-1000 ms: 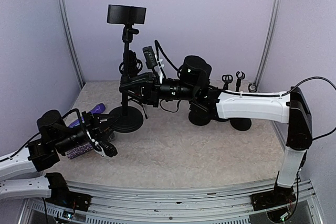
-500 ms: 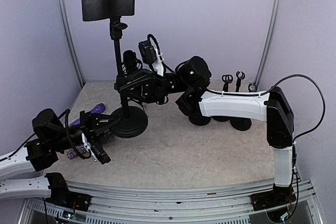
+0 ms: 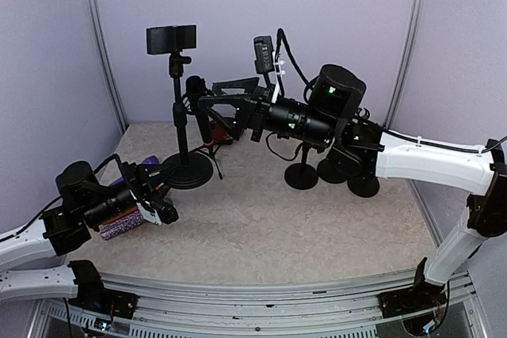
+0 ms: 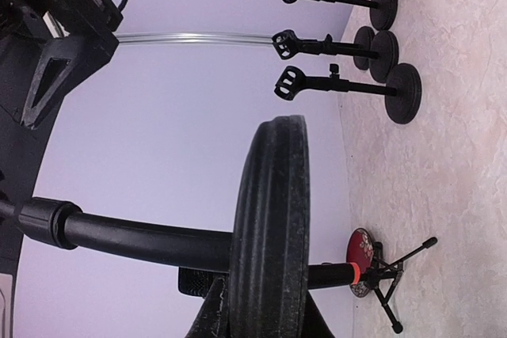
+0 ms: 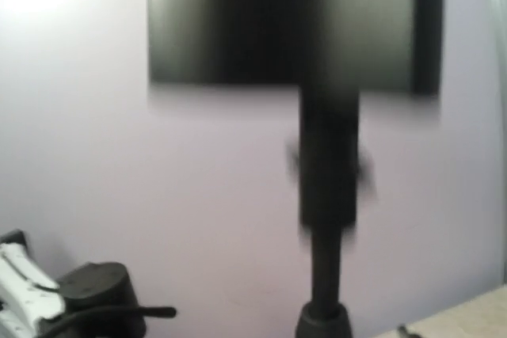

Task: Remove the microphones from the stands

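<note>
Two arms reach in: the right stretched level, the right gripper [image 3: 204, 99] at the black microphone [image 3: 195, 85] (not clamped). The left gripper [image 3: 162, 207] sits low, the stand [image 3: 188, 170] just beyond it, its state hidden.

Right wrist view: stand [image 5: 326, 187] blurred; left wrist view: stand base [image 4: 269, 219] cut by bottom edge
</note>
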Robot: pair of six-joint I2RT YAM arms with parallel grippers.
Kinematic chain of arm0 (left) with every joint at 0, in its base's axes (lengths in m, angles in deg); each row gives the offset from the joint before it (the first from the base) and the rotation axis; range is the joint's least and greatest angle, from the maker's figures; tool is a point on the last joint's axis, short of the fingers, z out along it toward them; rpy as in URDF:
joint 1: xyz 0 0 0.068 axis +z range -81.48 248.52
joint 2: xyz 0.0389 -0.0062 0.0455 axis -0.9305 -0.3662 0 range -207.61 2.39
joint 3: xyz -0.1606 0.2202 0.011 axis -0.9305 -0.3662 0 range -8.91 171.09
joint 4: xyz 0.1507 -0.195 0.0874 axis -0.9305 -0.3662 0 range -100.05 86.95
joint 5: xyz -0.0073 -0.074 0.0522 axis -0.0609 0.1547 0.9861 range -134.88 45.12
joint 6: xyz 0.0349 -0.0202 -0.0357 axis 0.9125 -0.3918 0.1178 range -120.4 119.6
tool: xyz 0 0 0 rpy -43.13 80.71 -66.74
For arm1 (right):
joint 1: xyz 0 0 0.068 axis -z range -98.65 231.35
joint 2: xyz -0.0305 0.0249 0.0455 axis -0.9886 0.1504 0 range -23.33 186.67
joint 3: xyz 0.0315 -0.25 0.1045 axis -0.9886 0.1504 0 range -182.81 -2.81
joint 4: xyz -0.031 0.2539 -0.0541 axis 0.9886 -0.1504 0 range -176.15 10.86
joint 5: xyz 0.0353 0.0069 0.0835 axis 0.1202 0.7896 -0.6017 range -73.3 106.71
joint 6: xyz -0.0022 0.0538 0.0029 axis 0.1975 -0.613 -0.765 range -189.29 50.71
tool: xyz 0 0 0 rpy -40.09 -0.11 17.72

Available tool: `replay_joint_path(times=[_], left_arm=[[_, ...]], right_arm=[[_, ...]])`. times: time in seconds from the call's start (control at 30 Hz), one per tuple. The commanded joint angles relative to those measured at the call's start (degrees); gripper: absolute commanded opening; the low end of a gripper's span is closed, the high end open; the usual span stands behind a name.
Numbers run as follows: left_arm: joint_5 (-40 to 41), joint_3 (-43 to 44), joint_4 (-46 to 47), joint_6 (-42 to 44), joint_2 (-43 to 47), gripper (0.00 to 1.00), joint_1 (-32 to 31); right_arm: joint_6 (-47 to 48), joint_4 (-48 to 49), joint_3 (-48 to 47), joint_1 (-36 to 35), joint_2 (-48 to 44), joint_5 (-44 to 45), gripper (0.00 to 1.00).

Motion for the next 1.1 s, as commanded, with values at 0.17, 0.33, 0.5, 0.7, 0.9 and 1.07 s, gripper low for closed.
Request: replay_joint_path(times=[0.17, 0.33, 0.5, 0.7, 0.9, 1.07], left_arm=[[1.56, 2.08, 5.08, -0.51, 0.48, 0.00, 0.01], [1.70, 1.78, 4.86, -0.23, 1.08, 0.00, 0.01], [1.33, 0.89, 5.09, 0.49, 1.48, 0.00, 0.00], [0.99, 0.48, 4.51, 1.46, 2.06, 0.00, 0.01], [2.67, 1.69, -1.01, 2.01, 0.93, 0.62, 0.08], [7.84, 7.19, -15.18, -3.98, -5.46, 0.99, 2.34]], right_arm=[[11.42, -9.96, -7.98, -8.32, 7.37, 22.81, 0.65], [11.47, -10.53, -10.13, -9.06, 9.72, 26.06, 0.63], [12.43, -11.23, -13.86, -8.97, 13.17, 28.92, 0.55], [13.31, -13.20, -19.46, -8.71, 17.76, 29.55, 0.33], [13.19, -10.90, -16.60, -8.17, 16.32, 30.80, 0.00], [13.73, -3.65, -3.64, -5.78, 10.40, 34.89, 0.00]])
